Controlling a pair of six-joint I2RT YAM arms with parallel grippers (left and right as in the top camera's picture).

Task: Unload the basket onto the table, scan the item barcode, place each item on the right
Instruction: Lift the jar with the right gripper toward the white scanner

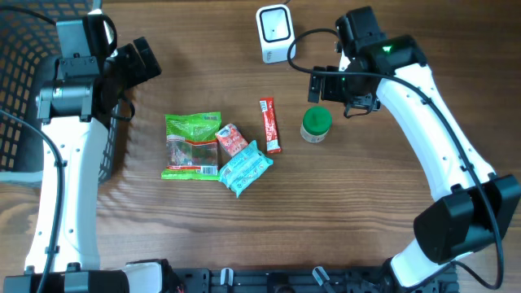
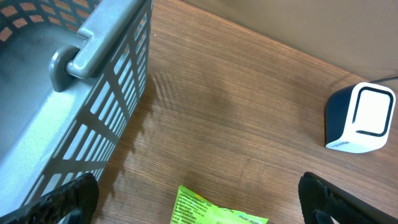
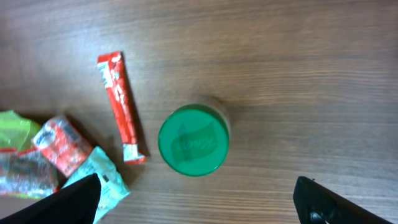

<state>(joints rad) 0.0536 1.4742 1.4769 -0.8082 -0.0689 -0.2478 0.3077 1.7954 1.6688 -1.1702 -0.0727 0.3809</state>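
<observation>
The white barcode scanner [image 1: 275, 33] stands at the back of the table, also in the left wrist view [image 2: 360, 118]. A jar with a green lid [image 1: 316, 124] stands upright right of the pile; it shows from above [image 3: 193, 140]. My right gripper [image 1: 355, 104] hangs open above the table just beyond the jar [image 3: 199, 205], with nothing between its fingers. A red stick packet [image 1: 269, 124], a small red packet [image 1: 232, 139], a teal packet [image 1: 245, 168] and a green bag [image 1: 192, 145] lie mid-table. My left gripper [image 1: 142, 65] is open and empty [image 2: 198, 202] above the green bag's corner [image 2: 205, 208].
A dark grey slatted basket [image 1: 24, 81] stands at the left edge, its rim and handle close beside my left gripper [image 2: 93, 56]. The scanner's cable [image 1: 313, 37] runs off the back of the table. Bare wood lies along the table's front.
</observation>
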